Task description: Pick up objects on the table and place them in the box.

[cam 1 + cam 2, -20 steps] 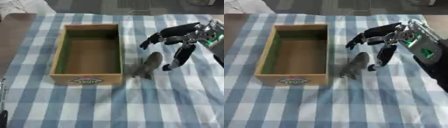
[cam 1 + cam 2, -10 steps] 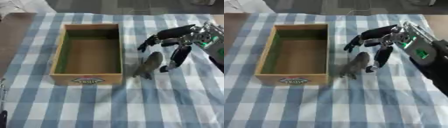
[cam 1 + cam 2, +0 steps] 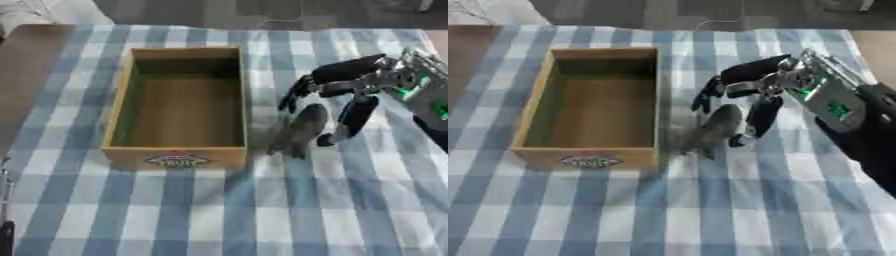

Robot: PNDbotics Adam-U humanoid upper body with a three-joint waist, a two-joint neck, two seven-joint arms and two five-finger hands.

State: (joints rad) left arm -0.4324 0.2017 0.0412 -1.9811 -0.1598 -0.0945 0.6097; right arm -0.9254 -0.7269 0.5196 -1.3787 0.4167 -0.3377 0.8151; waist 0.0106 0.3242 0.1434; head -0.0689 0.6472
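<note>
A grey, fish-shaped object [image 3: 299,128] lies on the blue-and-white checked cloth, just right of the box's near right corner. The cardboard box [image 3: 175,154] is open at the top and I see nothing inside it. My right hand [image 3: 360,81] comes in from the right and hovers over the grey object. Its fingers [image 3: 293,97] point down at the object's far left side, and the thumb [image 3: 350,120] hangs down on its right side. The hand is open and straddles the object without closing on it. Part of my left hand shows at the lower left edge of the left eye view.
The checked cloth [image 3: 306,210] covers the table; bare brown tabletop [image 3: 35,70] shows left of it. The small dark shape [image 3: 5,239] at the lower left edge is part of my left hand. My right forearm [image 3: 859,125] fills the right side.
My right hand has sunk slightly towards the grey object, its fingers and thumb now lower on either side of it. The object and the box have not moved.
</note>
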